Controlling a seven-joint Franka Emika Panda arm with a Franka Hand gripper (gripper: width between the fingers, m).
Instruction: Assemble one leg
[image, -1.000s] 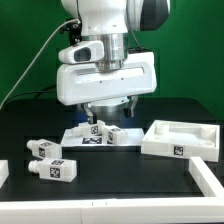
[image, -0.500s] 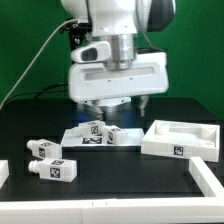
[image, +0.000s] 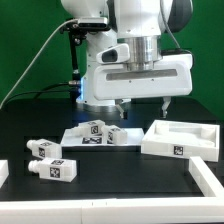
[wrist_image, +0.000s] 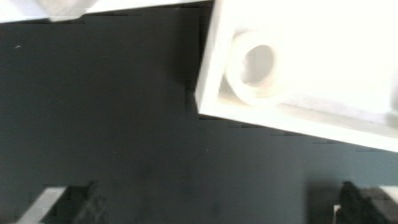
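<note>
Swung toward the exterior view's right since a second ago, my pincer (image: 143, 104) hangs with jaws wide and empty. Going left to right: spare legs (image: 55, 169) lie well off to its left. The leg (image: 118, 134) lies nearer, below and left, on the marker board (image: 72, 133), its long axis seemingly crosswise, and the tray-like piece (image: 178, 140) sits beneath and right.
</note>
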